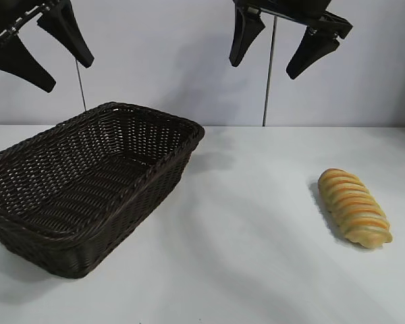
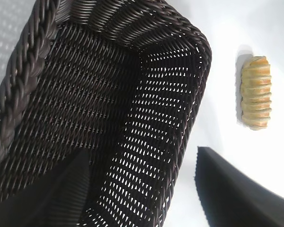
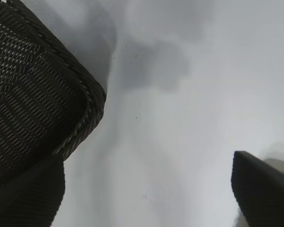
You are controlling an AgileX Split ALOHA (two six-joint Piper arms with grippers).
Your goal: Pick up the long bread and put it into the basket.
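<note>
Bread is seen at the lower right of the exterior view: the long bread (image 1: 354, 207) lies on the white table (image 1: 256, 256), its ridged length running diagonally, untouched by either arm. Well apart from it, at the left of the frame, the basket (image 1: 88, 185) stands on the same surface with nothing seen inside it. At the upper right, the right gripper (image 1: 283, 44) is held high above the table with its fingers spread wide and nothing between them. At the upper left, the left gripper (image 1: 40, 50) is held above the basket, likewise released and grasping nothing. In the left wrist view, bread (image 2: 256, 92) and basket (image 2: 132, 94) are shown apart.
</note>
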